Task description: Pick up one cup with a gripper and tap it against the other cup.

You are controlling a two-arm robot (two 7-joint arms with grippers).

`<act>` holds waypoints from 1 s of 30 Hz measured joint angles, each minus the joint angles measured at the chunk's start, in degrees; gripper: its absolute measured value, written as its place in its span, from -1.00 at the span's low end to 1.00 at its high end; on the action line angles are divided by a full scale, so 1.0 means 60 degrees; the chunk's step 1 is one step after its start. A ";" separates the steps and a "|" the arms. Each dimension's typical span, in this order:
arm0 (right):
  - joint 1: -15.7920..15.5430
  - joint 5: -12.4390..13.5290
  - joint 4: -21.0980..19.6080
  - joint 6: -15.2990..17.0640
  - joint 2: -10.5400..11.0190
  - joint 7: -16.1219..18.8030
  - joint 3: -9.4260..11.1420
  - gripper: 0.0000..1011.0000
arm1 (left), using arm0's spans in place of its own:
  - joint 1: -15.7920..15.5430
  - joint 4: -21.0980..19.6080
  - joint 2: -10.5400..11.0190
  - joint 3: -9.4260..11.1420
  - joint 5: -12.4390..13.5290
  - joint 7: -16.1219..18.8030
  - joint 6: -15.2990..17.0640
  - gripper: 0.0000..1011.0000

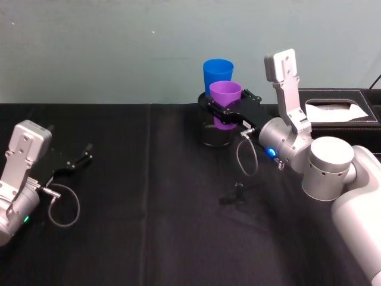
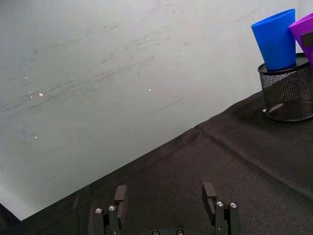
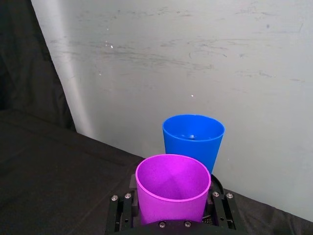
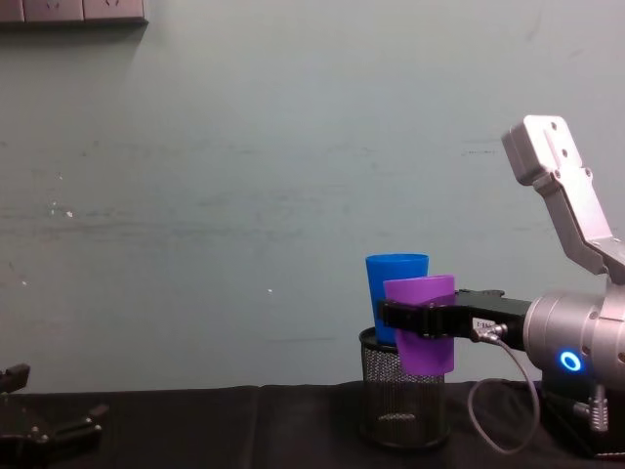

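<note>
The right gripper (image 1: 225,112) has the purple cup (image 1: 225,97) clamped between its fingers, gripping around the middle of the tapered wall, with the wide rim standing upright above the jaws. The cup is held clear of the table, above the near edge of the black mesh holder (image 4: 404,401). The blue cup (image 1: 218,72) stands in that holder, just behind the purple one. From the chest view the two walls overlap, but I cannot tell whether they touch.

Both cups look like thin, light plastic: stiff enough to hold shape, smooth enough to slip, and likely to flex if squeezed hard. The taper helps here, since the wider rim above the fingers should stop the cup sliding down. A mid-wall hold seems right, as it leaves the rim free to meet the blue cup.

The tap wants to be gentle, I'd say. The blue cup only sits loosely in the holder, so a hard knock could tip it.

Over on the left, the left gripper (image 2: 166,200) rests low above the black tablecloth (image 1: 149,196), fingers spread apart and holding nothing, well away from the cups.
</note>
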 joint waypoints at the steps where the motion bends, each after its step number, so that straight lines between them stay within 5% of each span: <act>1: 0.0000 0.0000 0.0000 0.0000 0.0000 0.0001 0.0000 0.45 | 0.0000 0.0000 0.0000 0.0000 0.0001 0.0000 0.0000 0.98; 13: -0.0115 0.0000 -0.0140 0.0003 0.0033 0.0003 0.0023 0.45 | 0.0001 0.0000 0.0000 -0.0001 0.0001 0.0000 0.0000 0.98; 30: -0.2539 0.0102 -0.2488 -0.0166 0.0847 0.0152 0.0093 0.45 | 0.0000 0.0000 0.0000 0.0000 0.0001 0.0000 0.0000 0.98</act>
